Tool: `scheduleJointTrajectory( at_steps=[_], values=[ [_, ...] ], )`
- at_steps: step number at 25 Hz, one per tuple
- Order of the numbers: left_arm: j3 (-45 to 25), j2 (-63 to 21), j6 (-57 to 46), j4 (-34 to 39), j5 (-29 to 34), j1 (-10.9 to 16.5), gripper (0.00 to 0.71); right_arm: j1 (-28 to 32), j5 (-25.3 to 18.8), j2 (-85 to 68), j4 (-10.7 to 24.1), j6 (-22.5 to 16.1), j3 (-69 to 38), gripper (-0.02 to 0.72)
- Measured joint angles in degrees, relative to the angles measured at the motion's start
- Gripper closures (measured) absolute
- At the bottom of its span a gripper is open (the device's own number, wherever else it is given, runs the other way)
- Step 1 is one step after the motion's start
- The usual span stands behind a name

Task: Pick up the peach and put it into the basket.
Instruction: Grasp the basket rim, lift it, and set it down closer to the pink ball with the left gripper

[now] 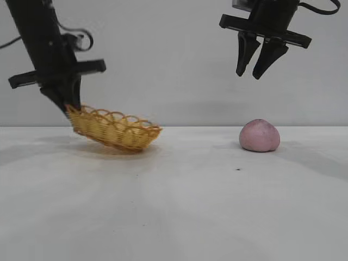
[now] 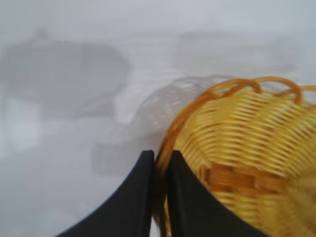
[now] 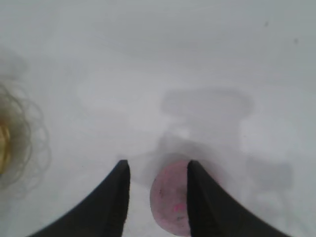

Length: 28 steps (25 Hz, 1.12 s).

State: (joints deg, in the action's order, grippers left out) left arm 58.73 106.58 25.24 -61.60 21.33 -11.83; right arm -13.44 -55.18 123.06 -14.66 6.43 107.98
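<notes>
Peach (image 1: 260, 135) small, round, looks light, maybe slippery dome: grab low round sides. Right gripper (image 1: 254, 73) high above, fingers apart. Left gripper (image 1: 69, 104) fingers clamped on basket (image 1: 117, 130) rim, tilting it, near table's left edge.

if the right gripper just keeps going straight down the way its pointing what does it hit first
Most likely the peach: the right gripper hangs open above it, and its wrist view shows the fruit between the fingers. Depth is unclear, so one finger might touch first.

Black arms, tapered black fingers (image 1: 247, 54), looped cables
</notes>
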Motion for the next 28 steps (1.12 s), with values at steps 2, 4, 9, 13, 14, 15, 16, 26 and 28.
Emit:
scheduleJointTrajectory(
  at_steps=[2, 4, 9, 13, 14, 15, 16, 26, 28],
  values=[
    [-5.42, -1.08, 9.44, -11.09, -2.70, -2.29, 0.710, 0.00, 0.00, 0.00, 0.00, 0.00, 0.00, 0.431],
    [-8.27, -1.19, 14.92, -17.54, -4.49, -4.77, 0.710, 0.00, 0.00, 0.00, 0.00, 0.00, 0.00, 0.431],
    [-9.74, -1.23, 18.42, -21.86, -8.13, -9.91, 0.710, 0.00, -0.11, 0.00, 0.00, 0.00, 0.00, 0.431],
    [-9.86, -1.33, 18.63, -22.66, -8.23, -10.44, 0.658, 0.00, -0.60, 0.00, 0.00, 0.00, 0.00, 0.431],
    [-9.86, -1.33, 18.63, -22.66, -8.23, -10.44, 0.658, 0.00, -0.76, 0.00, 0.00, 0.00, 0.00, 0.431],
    [-9.86, -1.33, 18.63, -22.66, -8.23, -10.44, 0.583, 0.00, -0.75, 0.00, 0.00, 0.00, 0.00, 0.431],
    [-9.86, -1.33, 18.66, -22.66, -8.23, -10.44, 0.538, 0.00, -0.89, 0.00, 0.00, 0.00, 0.00, 0.431],
    [-9.89, -5.81, 18.76, -13.89, -7.32, -8.42, 0.288, 0.00, -6.20, 0.00, 1.77, 0.00, 0.00, 0.431],
    [-9.89, -7.75, 18.76, -9.07, -6.73, -5.62, 0.288, 0.00, -7.30, 0.22, 2.41, 0.00, 0.00, 0.431]
  ],
)
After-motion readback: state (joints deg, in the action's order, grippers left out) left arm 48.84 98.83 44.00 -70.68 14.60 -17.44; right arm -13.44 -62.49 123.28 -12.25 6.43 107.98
